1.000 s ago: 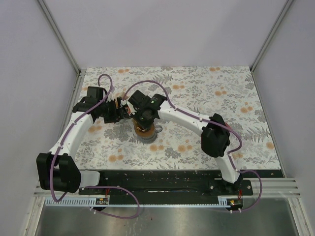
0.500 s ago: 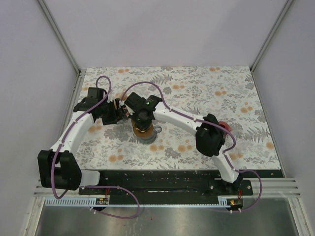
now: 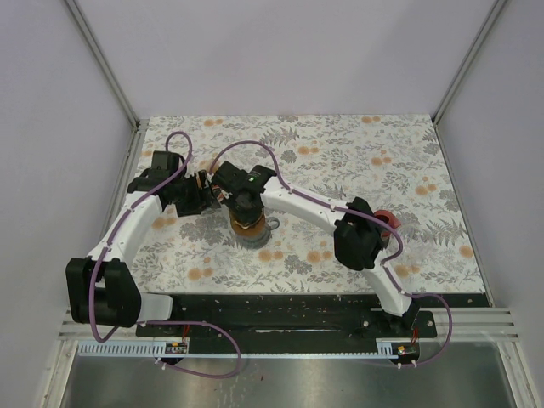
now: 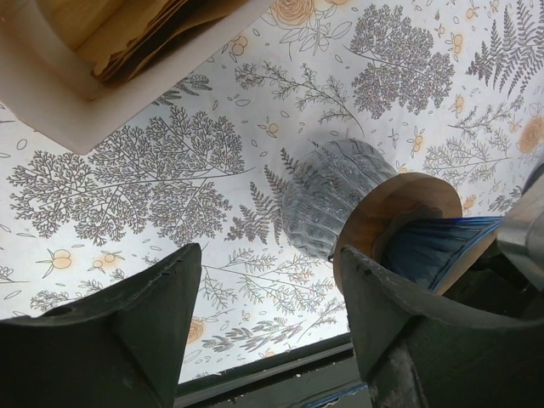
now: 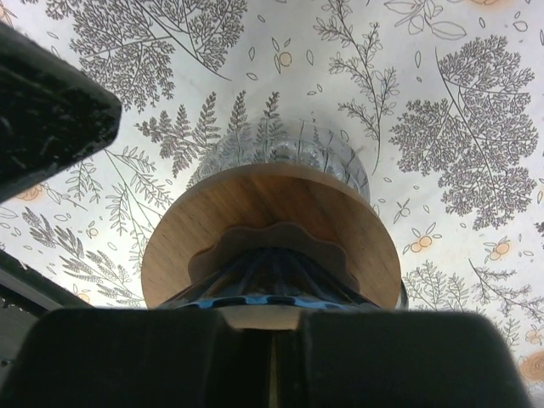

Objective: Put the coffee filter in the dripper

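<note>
Hovers the left tool (image 4: pixel 268 255) low over the floral surface (image 3: pixel 357 153), fingers spread apart with nothing between them, just beside the dripper (image 4: pixel 442 242). Presses the right tool (image 5: pixel 272 319) fully together directly above the dripper's blue ribbed glass cone, covering its upper part; cannot tell whether anything thin is pinched there. Shows a pale tan sliver just at the edge of those closed fingers in the right wrist view, too little to name. Finds the dripper upright, its round wooden collar resting on a ribbed glass cup (image 4: pixel 327 204), left of the middle of the surface in the top view. Finds the coffee filters (image 4: pixel 144 25), brown paper, stacked inside a cream holder (image 4: pixel 51 93) that stands on the surface, near the cup but apart from it, at the upper left of the left wrist view. Glimpses a small red object (image 3: pixel 387 217) just beyond the right arm's elbow, mostly hidden
</note>
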